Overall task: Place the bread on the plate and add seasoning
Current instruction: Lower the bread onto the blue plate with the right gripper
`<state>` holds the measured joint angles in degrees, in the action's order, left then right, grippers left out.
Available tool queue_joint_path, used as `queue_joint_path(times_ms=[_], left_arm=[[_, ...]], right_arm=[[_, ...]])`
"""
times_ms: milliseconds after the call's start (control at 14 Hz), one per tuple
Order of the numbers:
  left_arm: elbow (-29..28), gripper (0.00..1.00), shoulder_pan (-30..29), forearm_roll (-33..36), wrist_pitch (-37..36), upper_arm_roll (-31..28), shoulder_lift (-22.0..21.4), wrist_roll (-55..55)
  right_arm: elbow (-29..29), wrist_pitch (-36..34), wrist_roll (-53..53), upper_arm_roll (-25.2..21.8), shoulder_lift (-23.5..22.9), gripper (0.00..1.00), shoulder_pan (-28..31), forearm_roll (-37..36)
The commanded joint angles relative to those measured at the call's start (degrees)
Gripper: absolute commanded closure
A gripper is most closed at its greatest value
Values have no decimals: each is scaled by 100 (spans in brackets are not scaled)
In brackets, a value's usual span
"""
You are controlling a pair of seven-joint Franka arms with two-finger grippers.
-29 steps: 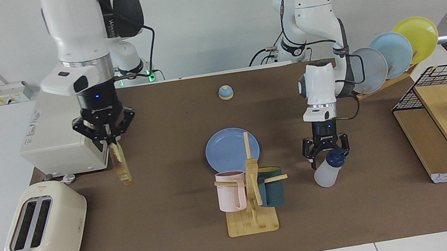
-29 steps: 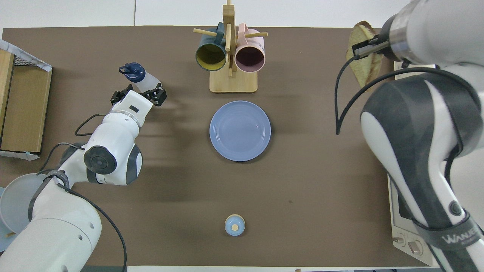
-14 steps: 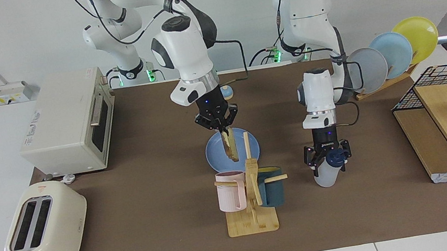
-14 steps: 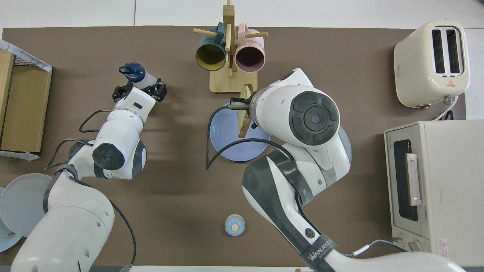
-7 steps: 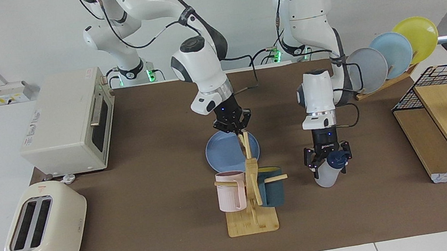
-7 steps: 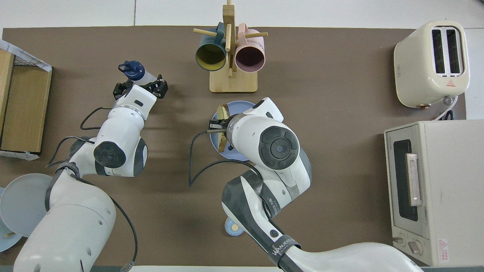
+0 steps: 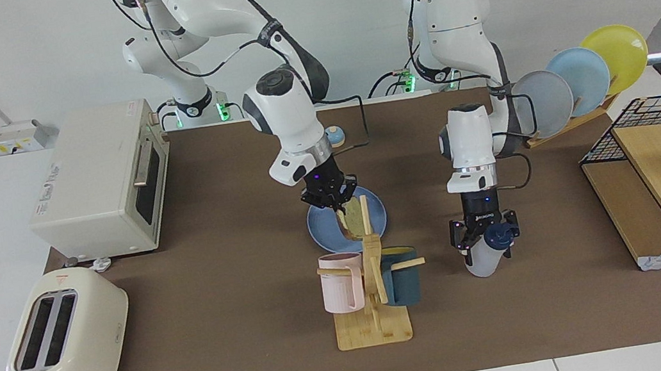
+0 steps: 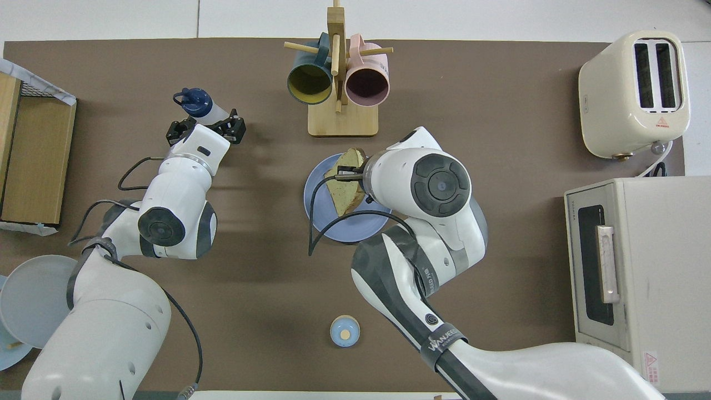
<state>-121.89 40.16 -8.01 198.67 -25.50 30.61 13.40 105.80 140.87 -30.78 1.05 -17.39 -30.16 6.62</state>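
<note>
We had the right tool point(image 7: 333, 206) pinching the bread point(image 8: 345, 183) by one edge and tilting it low over the plate point(image 8: 322, 219) on the tabletop point(image 7: 230, 303), likely so it could drop flat. Our left tool point(image 7: 485, 233) was starting to close on the seasoning point(image 7: 484, 256), which stood toward the left arm's end, ready to sprinkle.

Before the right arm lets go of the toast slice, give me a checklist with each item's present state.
1. Pale tan square bread slice over the round blue plate: ok.
2. Right gripper shut on the slice: ok.
3. Slice lying flat on the plate: not ok, it hangs tilted.
4. Slice's lower edge touching the plate: cannot tell.
5. Wooden mug rack apart from the slice: ok, its post overlaps the slice only in the facing view.
6. Left gripper around the whitish, navy-capped seasoning bottle: ok.
</note>
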Motion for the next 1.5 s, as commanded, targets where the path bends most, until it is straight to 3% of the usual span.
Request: queue_joint_path(times_ms=[0,143,856,1212,1426], left_arm=[[139,65,28,-69,119,-87,147,48],[209,100,-16,-43,111,-78,147,40],[455,100,-139,54,23,-52,174,-75],[746,100,-166,185,-513,-70,112,-276],[947,100,-184,536,-959,-70,-37,-365]], right_arm=[[37,-323,204,61,165,100,264,24],[90,-323,116,70,183,100,265,58],[792,-209,98,79,394,100,406,146],[495,-138,-269,88,385,100,353,199],[301,-95,-526,79,376,100,353,1162]])
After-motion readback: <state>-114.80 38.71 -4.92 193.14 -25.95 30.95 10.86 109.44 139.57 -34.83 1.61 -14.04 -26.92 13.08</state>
